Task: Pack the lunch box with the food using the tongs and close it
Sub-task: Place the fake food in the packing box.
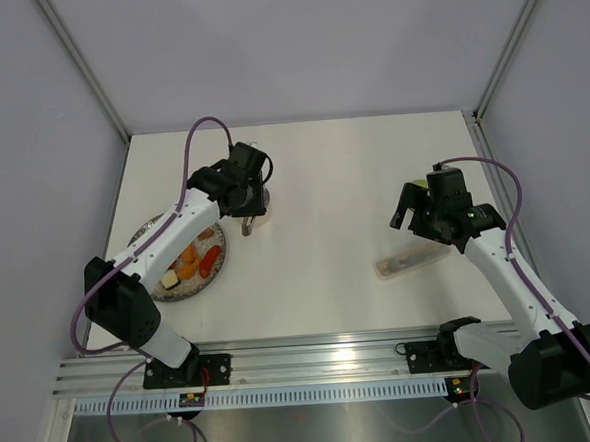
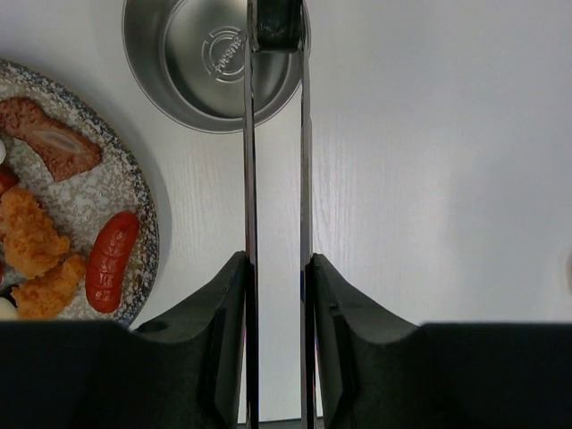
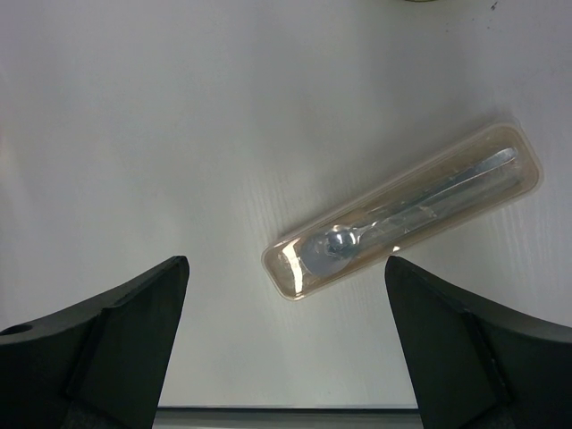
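Tongs: being squeezed near their middle, the two slim arms running almost parallel, tips reaching out over the lunch box.
Left gripper: clamping its fingers on the tongs from both sides.
Lunch box: sitting lidless on the table, just beside the plate, shiny floor showing; something dark is sitting between the tong tips, too cropped to identify.
Food: lying on the speckled plate, including a red sausage, a brownish piece and orange chunks.
Right gripper: hanging with jaws spread wide above the translucent case, gripping nothing.
Case: lying slantwise on the table, holding a spoon.
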Tool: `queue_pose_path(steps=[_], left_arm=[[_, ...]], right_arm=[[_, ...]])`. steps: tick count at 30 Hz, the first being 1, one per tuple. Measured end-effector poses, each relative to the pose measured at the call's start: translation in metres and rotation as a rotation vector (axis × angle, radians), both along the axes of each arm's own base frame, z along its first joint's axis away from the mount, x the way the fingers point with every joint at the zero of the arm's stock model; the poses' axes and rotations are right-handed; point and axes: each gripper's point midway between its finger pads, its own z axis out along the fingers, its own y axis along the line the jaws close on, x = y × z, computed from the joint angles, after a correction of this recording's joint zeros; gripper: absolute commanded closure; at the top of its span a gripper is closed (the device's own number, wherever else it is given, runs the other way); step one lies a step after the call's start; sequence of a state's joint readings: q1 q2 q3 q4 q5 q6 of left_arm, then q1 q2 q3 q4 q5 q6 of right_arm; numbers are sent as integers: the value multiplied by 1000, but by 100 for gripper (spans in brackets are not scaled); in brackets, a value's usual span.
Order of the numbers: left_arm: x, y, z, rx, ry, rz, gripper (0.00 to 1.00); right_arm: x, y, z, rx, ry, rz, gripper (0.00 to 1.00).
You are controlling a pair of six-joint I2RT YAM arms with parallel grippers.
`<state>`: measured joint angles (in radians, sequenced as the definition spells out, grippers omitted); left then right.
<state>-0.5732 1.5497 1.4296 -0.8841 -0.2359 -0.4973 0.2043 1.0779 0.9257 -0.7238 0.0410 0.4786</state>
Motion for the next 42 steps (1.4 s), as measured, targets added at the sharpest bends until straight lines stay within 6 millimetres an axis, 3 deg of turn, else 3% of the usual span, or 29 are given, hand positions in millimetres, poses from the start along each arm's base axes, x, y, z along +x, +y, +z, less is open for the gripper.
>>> queue_pose_path(steps=[12, 23, 42], left_arm=[[-1, 0, -26, 24, 47, 7, 74], [1, -2, -27, 13, 43, 3, 53], [4, -7, -25, -11, 31, -4, 55]], right_arm=[[-2, -1, 5, 3, -17, -1, 1], [-3, -1, 6, 6, -19, -5, 1], [-8, -1, 8, 12, -16, -13, 0]])
